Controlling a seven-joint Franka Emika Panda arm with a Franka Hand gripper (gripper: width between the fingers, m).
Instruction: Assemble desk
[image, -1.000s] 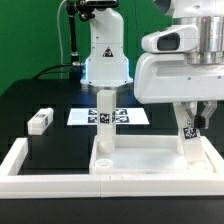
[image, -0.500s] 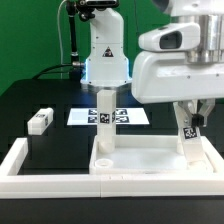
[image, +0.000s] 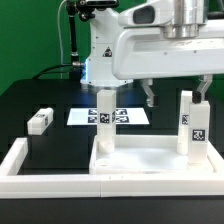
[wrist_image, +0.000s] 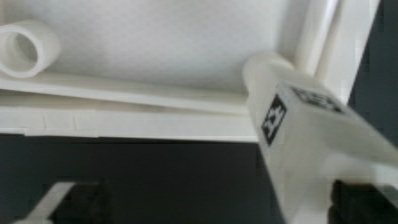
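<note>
The desk top (image: 150, 160) is smooth white plastic with a faint satin sheen. The standing leg (image: 188, 125) and the loose leg (image: 40, 121) are the same white plastic, each with a matt black-and-white printed tag. The border bars (image: 20, 162) are smooth, white and plastic-looking. The table (image: 30, 95) is black and matt. The marker board (image: 80, 117) is flat, white and matt, printed in black. The arm shell (image: 160, 55) is glossy white plastic. The backdrop (image: 30, 40) is matt green and cloth-like.
</note>
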